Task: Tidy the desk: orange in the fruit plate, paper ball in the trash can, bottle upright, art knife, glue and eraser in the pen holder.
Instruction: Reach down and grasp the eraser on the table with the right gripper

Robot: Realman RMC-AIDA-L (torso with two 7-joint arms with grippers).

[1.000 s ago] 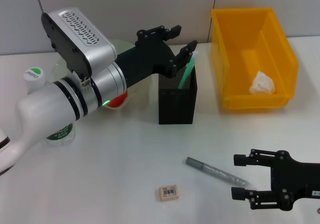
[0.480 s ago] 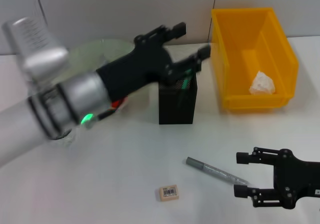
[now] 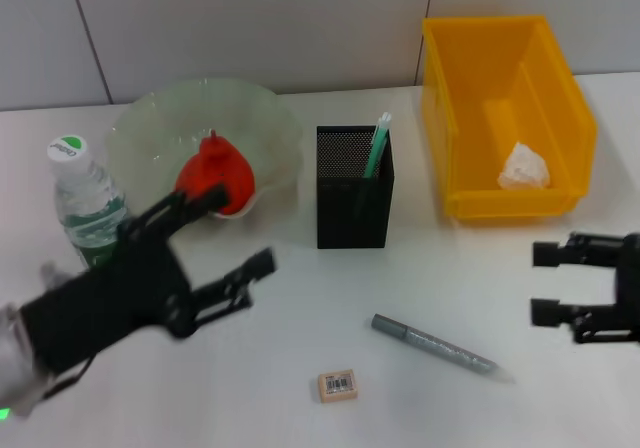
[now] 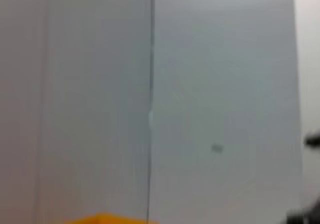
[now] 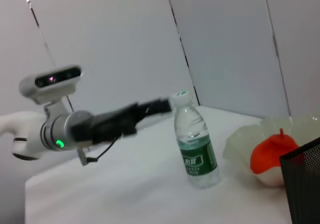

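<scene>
Remaining on the table's front edge are the eraser (image 3: 336,385) and the knife (image 3: 435,345); the orange (image 3: 215,176), paper ball (image 3: 524,166) and bottle (image 3: 87,205) look settled. Both the left gripper (image 3: 222,240) and right gripper (image 3: 552,284) are spread, empty.

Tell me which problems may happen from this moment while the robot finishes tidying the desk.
The open left gripper is high over the table beside the upright clear plastic bottle; a wide swing could tip it. The small tan eraser lies flat, so fingers might slip off it. The grey pen-shaped art knife is thin and might roll when the open right gripper closes, or catch on the rim of the black mesh pen holder.
</scene>
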